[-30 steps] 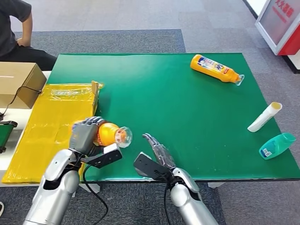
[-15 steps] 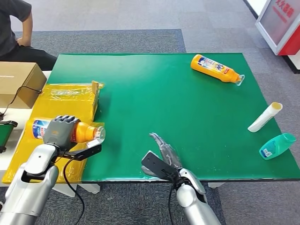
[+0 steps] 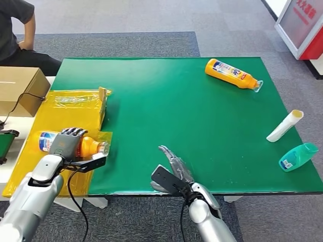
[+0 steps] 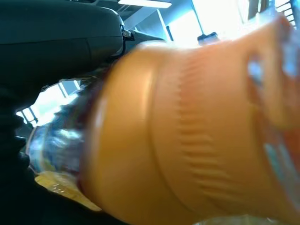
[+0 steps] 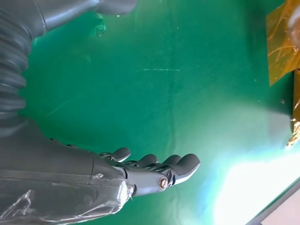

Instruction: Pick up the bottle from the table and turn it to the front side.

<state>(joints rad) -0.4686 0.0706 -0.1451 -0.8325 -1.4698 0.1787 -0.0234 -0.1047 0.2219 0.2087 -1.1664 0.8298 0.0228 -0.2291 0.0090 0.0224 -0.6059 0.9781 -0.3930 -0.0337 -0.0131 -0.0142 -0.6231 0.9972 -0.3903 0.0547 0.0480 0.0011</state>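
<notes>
The bottle (image 3: 82,145) lay sideways in my left robot hand (image 3: 66,144) at the lower left, over the yellow sheet (image 3: 57,126). It looked smooth and could slip as I turned it. My right robot hand (image 3: 173,166), lower middle, was spread and held nothing above the green worktop (image 3: 182,101).

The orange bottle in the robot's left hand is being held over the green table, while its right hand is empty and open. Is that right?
Not quite. The left hand does hold the orange bottle, but over the yellow sheet beside the green table, not over the table itself. The head view shows this. The right hand is indeed empty and open.
</notes>
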